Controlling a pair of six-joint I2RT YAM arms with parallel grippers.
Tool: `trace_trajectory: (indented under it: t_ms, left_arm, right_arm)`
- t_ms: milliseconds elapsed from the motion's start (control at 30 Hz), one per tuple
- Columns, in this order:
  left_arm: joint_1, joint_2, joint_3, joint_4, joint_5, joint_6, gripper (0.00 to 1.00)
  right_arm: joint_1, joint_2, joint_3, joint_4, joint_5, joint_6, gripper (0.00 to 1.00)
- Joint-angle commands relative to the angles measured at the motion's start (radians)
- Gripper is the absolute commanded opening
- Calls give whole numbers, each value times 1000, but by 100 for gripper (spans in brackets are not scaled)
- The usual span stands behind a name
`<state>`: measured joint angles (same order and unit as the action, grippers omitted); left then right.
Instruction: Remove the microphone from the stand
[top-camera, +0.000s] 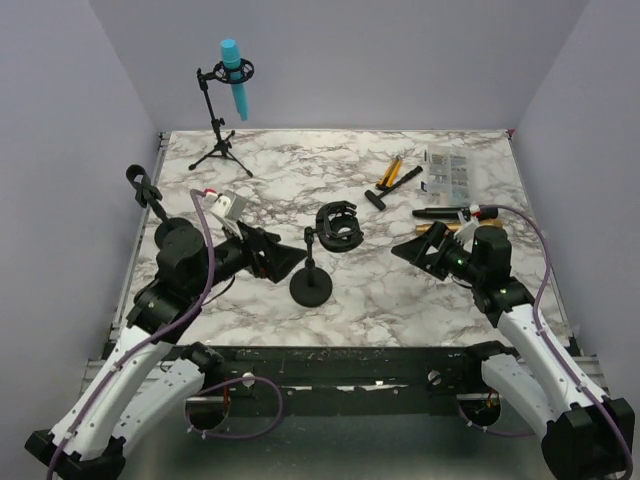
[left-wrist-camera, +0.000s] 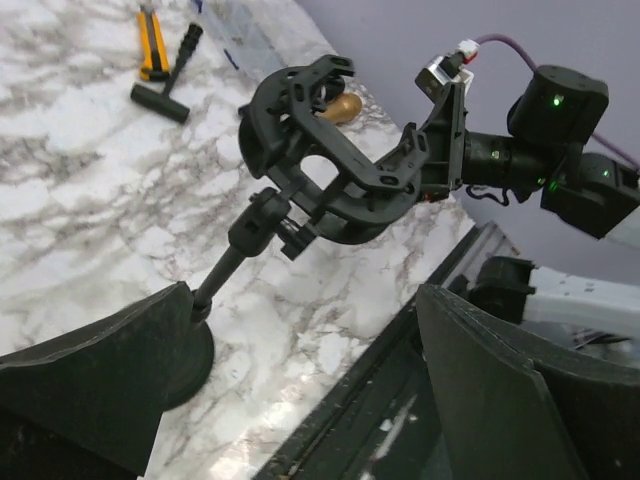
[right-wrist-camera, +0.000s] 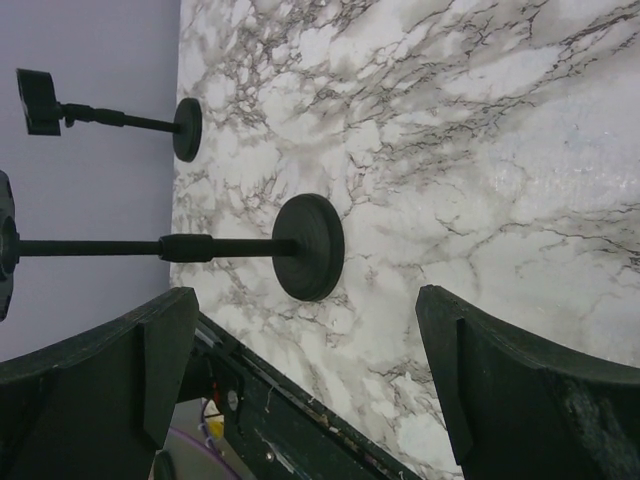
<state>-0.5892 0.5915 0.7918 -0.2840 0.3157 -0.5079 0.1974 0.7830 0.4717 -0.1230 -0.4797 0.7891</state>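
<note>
A cyan microphone (top-camera: 236, 78) sits in the shock mount of a black tripod stand (top-camera: 220, 150) at the back left. A black desk stand with a round base (top-camera: 311, 287) stands mid-table, and its shock mount (top-camera: 338, 226) is empty. In the left wrist view the empty mount (left-wrist-camera: 330, 160) is above the base (left-wrist-camera: 190, 360). My left gripper (top-camera: 285, 262) is open and empty just left of this stand's pole; it also shows in the left wrist view (left-wrist-camera: 305, 300). My right gripper (top-camera: 418, 248) is open and empty to the stand's right, facing the base (right-wrist-camera: 310, 247).
A small clip stand (top-camera: 140, 185) is at the left edge. A dark elongated object and a gold one lie behind the right gripper. Yellow-black tools (top-camera: 390, 172), a black T-handle (top-camera: 385, 190) and a clear box (top-camera: 447, 170) lie at the back right.
</note>
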Motion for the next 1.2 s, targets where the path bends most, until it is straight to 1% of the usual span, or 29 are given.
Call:
trace_trajectory:
  t_ms: [0,67,100,167,300,400,467,600,733,800,867,1033,1133,1167]
  left_arm:
    - [162,129,26,-73,323,-293,93]
    - [194,163,-1,4,412,-390,88]
    - [195,175,-16,53,433,-431,85]
    - [195,188,-38,109,430,-501,85]
    - [202,225,-16,75,380,-583,81]
    - [202,250,6,65,389,-597,78]
    - [201,247,3,83,398,-607,78]
    - [203,236,13,65,345,-648,78]
    - [204,272,88,-25,284,-658,69]
    - [207,303,160,-132,254,-623,68]
    - [207,324,196,-184,238,-621,67]
    - [208,356,147,-105,302,-730,66]
    - [207,392,118,-48,354,-771,61]
    - [207,408,113,-29,371,-779,60]
  right_arm:
    - [6,21,67,1,-25,19,100]
    - [7,17,71,-10,-24,13,100]
    - [7,11,68,-15,-14,7,100]
    - [7,-1,60,-23,4,11,100]
    - [7,10,57,4,0,30,100]
    - [7,31,61,-7,-21,25,100]
    - [7,29,46,-13,-8,18,100]
    - [7,13,27,1,22,29,100]
    - [7,35,50,12,3,15,100]
    - [6,42,53,-1,9,-8,100]
    - [7,41,51,-15,27,-15,100]
    - [6,17,37,11,18,16,100]
    - [7,16,57,-13,28,-11,100]
    - [7,17,64,-22,35,-21,100]
